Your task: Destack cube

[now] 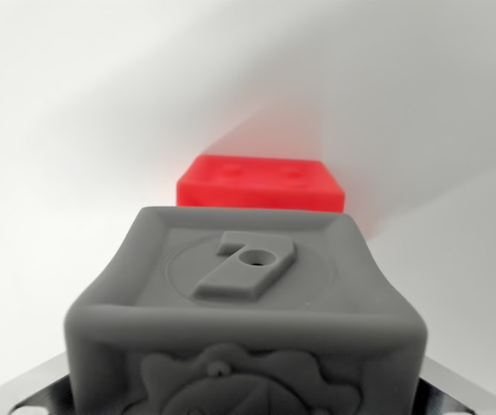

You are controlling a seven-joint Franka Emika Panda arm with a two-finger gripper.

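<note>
While the fingers stay unseen:
Gripper: grip cannot be told.
Grey cube (246,320): nearest, centred.
Red cube (261,183): just beyond, far side.

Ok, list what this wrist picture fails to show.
- Gripper: fingertips hidden behind the gray cube; open or shut unclear.
- Red cube: lower part hidden by the gray cube; whether they touch is unclear.
- Gray cube's front relief: cut off by the bottom edge, blurred.
- Supporting surface: only blank white.
</note>
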